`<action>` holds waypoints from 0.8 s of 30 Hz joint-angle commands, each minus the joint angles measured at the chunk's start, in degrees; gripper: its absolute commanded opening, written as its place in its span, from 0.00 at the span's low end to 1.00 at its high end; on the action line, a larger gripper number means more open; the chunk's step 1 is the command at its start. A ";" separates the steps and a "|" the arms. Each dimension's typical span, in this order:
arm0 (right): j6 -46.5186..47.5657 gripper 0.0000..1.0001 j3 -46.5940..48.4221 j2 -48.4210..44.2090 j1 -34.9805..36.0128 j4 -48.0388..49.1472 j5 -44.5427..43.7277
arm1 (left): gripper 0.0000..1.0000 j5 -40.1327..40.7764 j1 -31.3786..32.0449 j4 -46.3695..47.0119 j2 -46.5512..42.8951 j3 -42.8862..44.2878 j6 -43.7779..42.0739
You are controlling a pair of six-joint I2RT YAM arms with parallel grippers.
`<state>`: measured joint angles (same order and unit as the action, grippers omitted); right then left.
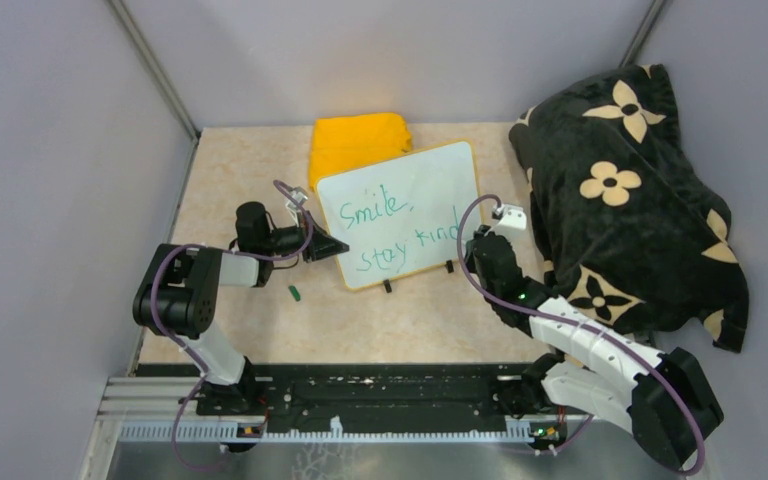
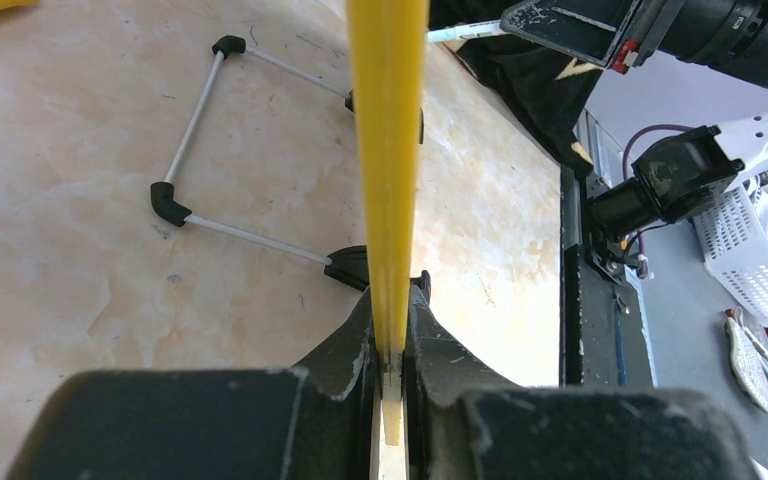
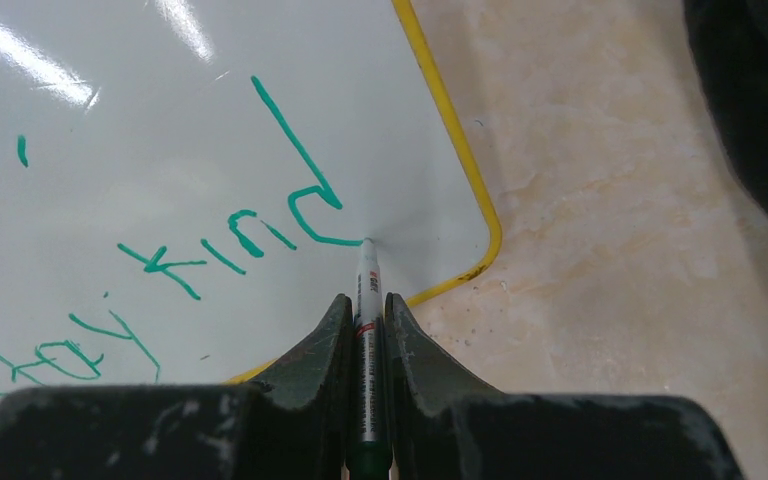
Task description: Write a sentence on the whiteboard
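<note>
The whiteboard point(image 1: 400, 215), white with a yellow rim, stands tilted on the table, with the green sentence point(image 1: 390, 228) "Smile, stay kind" in two lines. My left gripper point(image 1: 332, 246) is shut on the board's left edge; in the left wrist view the yellow rim point(image 2: 388, 180) runs edge-on between the fingers of that gripper point(image 2: 392, 340). My right gripper point(image 3: 365, 305) is shut on a marker point(image 3: 366, 300) whose tip touches the board point(image 3: 140, 150) at the end of "kind" point(image 3: 260, 225). This gripper point(image 1: 472, 243) is at the board's right edge.
A folded yellow cloth point(image 1: 358, 142) lies behind the board. A black flowered blanket point(image 1: 630, 190) fills the right side. A green marker cap point(image 1: 296, 293) lies on the table near the left gripper. The board's wire stand point(image 2: 195, 130) shows behind it.
</note>
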<state>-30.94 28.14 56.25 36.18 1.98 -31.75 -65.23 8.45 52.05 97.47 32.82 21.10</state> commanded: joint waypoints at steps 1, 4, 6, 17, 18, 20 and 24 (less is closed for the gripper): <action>-0.20 0.00 2.47 -0.78 -0.86 0.77 -2.96 | 0.00 3.62 0.34 -4.70 1.14 -0.26 -2.91; 0.21 0.00 3.56 -0.11 -0.89 1.38 -2.94 | 0.00 3.63 0.49 -4.73 1.06 -0.21 -2.97; 0.47 0.00 4.19 0.48 -1.03 1.82 -2.68 | 0.00 3.58 0.52 -4.69 1.06 -0.21 -2.99; 1.37 0.00 6.89 2.63 -1.29 3.49 -1.66 | 0.00 3.71 0.60 -4.87 1.04 -0.12 -3.09; 1.45 0.00 6.99 2.71 -1.37 3.55 -1.49 | 0.00 3.71 0.60 -4.87 1.01 -0.12 -3.09; 1.49 0.00 7.17 2.60 -1.31 3.52 -1.42 | 0.00 3.71 0.53 -4.94 1.05 -0.13 -3.09; 1.32 0.00 7.19 0.34 -1.33 1.55 -1.08 | 0.00 3.79 0.61 -5.17 1.05 -0.17 -3.26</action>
<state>-29.78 32.36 58.59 35.81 2.11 -33.12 -65.19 8.54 51.79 97.38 32.84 20.91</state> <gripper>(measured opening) 0.120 0.136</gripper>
